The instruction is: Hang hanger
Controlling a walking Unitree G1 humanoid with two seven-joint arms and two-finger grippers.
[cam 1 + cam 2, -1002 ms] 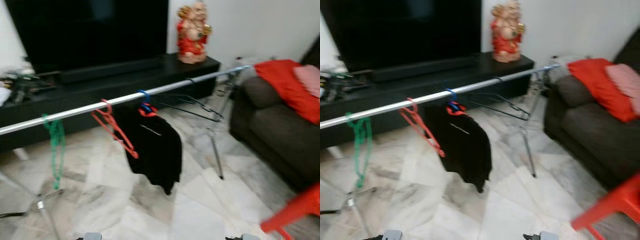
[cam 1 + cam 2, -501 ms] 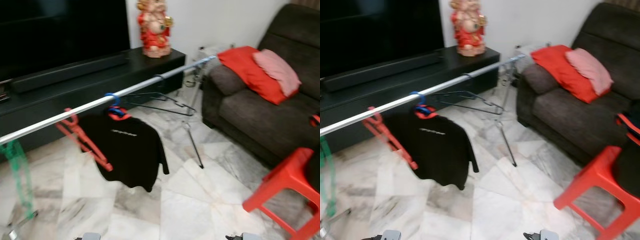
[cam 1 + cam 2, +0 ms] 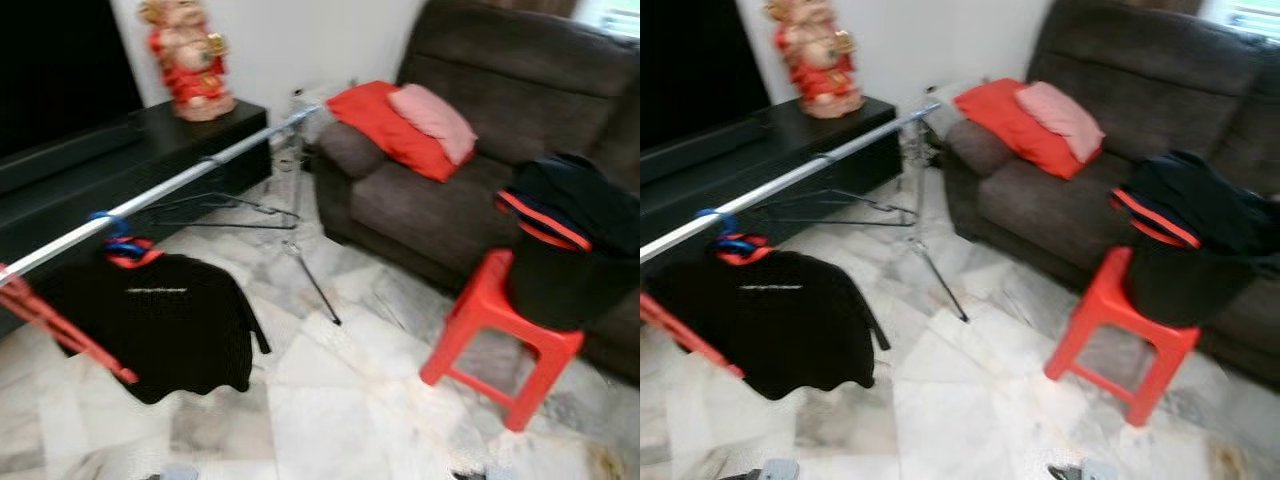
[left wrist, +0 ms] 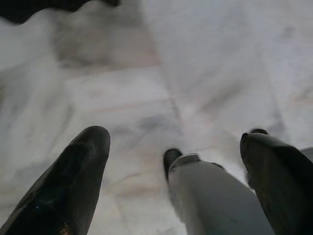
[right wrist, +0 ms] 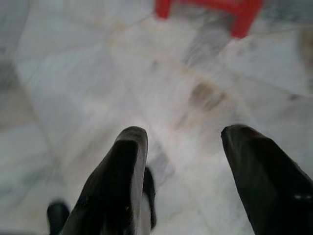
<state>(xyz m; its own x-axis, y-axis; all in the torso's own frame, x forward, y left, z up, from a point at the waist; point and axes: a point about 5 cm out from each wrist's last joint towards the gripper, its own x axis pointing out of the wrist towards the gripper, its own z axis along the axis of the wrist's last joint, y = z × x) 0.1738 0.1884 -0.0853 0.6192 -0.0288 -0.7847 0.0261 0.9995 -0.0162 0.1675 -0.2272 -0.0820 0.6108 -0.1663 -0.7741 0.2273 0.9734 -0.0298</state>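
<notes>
A silver clothes rail (image 3: 190, 178) runs from the left edge back toward the sofa. A black shirt (image 3: 155, 325) hangs from it on a blue hanger (image 3: 115, 228). A red hanger (image 3: 60, 325) hangs at the far left, and a black wire hanger (image 3: 225, 208) hangs further along the rail. Both arms hang idle over the marble floor. My left gripper (image 4: 171, 161) is open with nothing between its fingers. My right gripper (image 5: 181, 161) is also open and holds nothing.
A red plastic stool (image 3: 500, 335) stands at the right with a black basket of dark clothes (image 3: 570, 245) on it. Behind it is a brown sofa (image 3: 480, 130) with red and pink cushions. A black TV cabinet (image 3: 120, 150) carries a red figurine (image 3: 185, 60).
The camera has swung right: the rail and shirt have slid left in the picture, the green hanger has left view, and the stool, basket and sofa have come fully into view.
</notes>
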